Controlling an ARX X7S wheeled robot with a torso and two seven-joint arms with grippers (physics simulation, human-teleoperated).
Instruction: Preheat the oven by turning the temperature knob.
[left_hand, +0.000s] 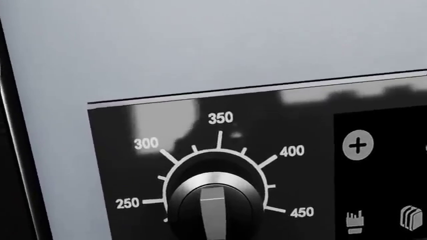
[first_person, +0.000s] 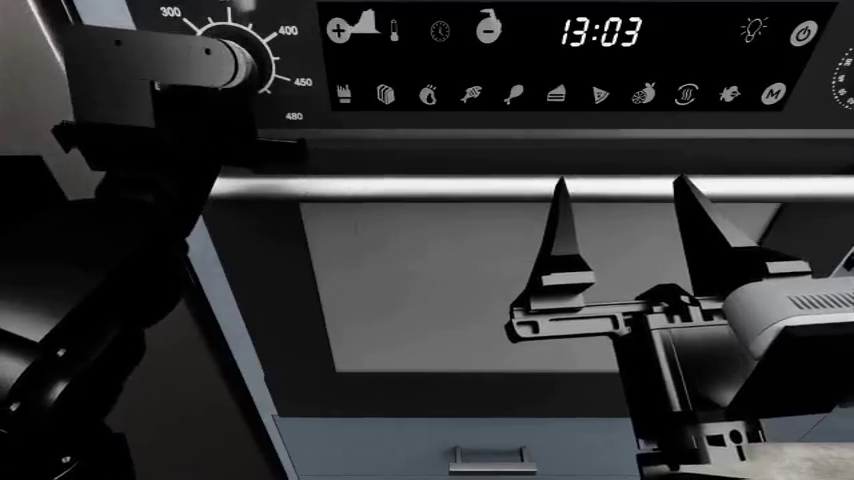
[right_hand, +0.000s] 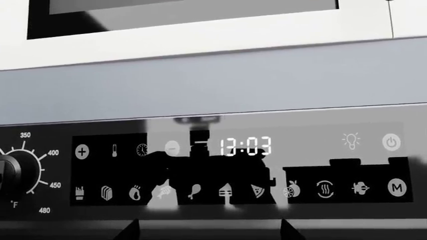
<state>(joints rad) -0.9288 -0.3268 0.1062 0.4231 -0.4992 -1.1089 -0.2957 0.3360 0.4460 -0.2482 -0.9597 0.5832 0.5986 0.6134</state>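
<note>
The black oven (first_person: 441, 290) fills the head view, with its silver bar handle (first_person: 400, 187) and a clock (first_person: 601, 32) reading 13:03. The temperature knob (first_person: 240, 60) sits at the panel's left end, ringed by marks from 250 to 480. My left gripper (first_person: 200, 62) is right at the knob and its fingers are hidden. Close up, the knob (left_hand: 213, 207) shows its raised bar roughly in line with the 350 mark. My right gripper (first_person: 622, 185) stands open in front of the handle, fingers pointing up, holding nothing. Its fingertips (right_hand: 127, 231) show below the panel, with the knob (right_hand: 10, 172) off to the side.
A blue-grey drawer (first_person: 491, 460) with a small handle lies under the oven door. A pale grey cabinet strip (right_hand: 200, 85) runs above the control panel, with another appliance's window (right_hand: 187, 15) higher up. A second dial (first_person: 843, 80) shows at the panel's right edge.
</note>
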